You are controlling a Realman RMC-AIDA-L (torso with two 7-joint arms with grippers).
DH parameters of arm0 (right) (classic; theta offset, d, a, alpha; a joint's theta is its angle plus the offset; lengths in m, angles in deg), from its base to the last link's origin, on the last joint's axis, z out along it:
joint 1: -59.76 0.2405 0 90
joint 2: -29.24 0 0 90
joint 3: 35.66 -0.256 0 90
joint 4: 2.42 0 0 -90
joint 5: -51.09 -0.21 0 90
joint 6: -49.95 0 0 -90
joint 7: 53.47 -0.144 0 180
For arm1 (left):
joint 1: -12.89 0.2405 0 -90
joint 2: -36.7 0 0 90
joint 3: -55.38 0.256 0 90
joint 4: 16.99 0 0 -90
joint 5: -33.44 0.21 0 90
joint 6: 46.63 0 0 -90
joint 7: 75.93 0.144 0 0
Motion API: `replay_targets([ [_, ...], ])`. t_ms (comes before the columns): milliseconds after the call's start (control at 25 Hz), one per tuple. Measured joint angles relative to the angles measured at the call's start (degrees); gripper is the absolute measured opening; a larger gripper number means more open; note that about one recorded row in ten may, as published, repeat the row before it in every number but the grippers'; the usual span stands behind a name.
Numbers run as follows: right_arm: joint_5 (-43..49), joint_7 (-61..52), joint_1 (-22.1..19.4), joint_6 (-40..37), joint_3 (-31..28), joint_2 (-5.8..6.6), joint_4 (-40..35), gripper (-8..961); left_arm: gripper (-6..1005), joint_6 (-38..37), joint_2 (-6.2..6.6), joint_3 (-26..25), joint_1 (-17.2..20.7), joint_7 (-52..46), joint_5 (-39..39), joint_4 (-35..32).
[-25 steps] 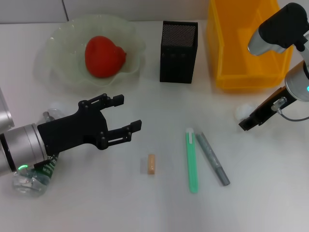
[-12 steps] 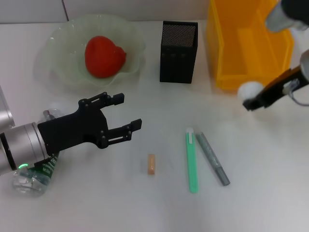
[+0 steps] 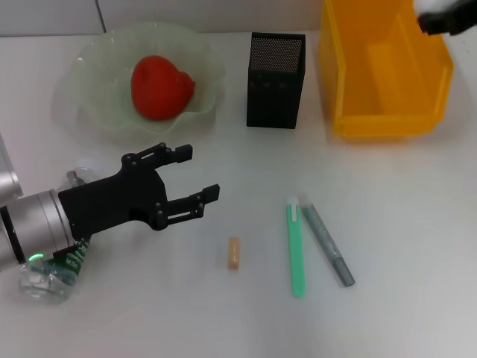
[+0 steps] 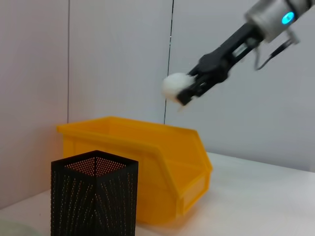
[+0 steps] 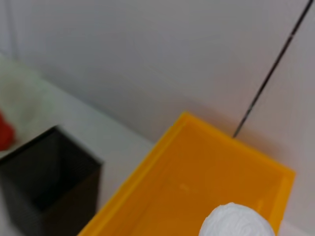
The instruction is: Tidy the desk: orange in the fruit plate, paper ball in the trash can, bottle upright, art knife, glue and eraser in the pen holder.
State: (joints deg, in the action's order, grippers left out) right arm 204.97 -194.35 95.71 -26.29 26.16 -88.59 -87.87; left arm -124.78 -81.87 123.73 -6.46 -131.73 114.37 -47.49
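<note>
Right fingers: pinched on the paper ball (image 4: 178, 87), right gripper (image 4: 189, 91) held high above the yellow trash can (image 3: 384, 71); seemingly raised that far so as to clear the rim before letting go.
Left fingers: spread, nothing between them; left gripper (image 3: 188, 179) hanging low over the near left of the desk (image 3: 417, 224), idle.
Paper ball: in the air over the open bin, which looks empty inside; well placed for a drop, release not yet made.
Orange: a red round fruit, already in the pale green fruit plate (image 3: 89, 63); that step looks done.
Bottle: lying on its side (image 3: 56, 272) under the left arm, near the desk's front edge, not yet upright; probably why that arm waits there.
Pen holder: black mesh box (image 3: 276, 78) between plate and bin, open end up, ready to take items.
Still loose: green art knife (image 3: 297, 250) and grey glue (image 3: 328, 245) side by side, small eraser (image 3: 234, 253) a little apart to their left.
</note>
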Motion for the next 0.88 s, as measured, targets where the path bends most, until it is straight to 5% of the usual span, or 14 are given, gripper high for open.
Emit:
replay_targets([
  [240,0.13,2.47,1.97,11.41,0.11,-0.02,12.16,574,801,-1.52,-0.06,-0.40,0.21,-0.28,-0.35,-0.01],
  [400,-0.44,2.67,0.95,11.89,-0.02,-0.57,10.68,599,801,-4.13,0.05,-0.51,0.27,-0.64,-0.42,-0.35],
  [600,-5.28,2.97,-2.85,12.56,-0.39,-1.20,5.29,741,801,-5.80,0.10,-0.45,0.32,-0.76,-0.43,-1.19],
  [720,-14.30,4.69,-6.08,12.15,-2.40,-1.01,3.29,805,801,-6.71,0.10,-0.44,0.42,-0.98,-0.43,-1.94],
  [880,-41.79,22.77,-16.53,6.91,-5.30,-1.24,2.67,833,801,-8.03,0.06,-0.34,1.30,-3.87,-0.44,-5.42],
])
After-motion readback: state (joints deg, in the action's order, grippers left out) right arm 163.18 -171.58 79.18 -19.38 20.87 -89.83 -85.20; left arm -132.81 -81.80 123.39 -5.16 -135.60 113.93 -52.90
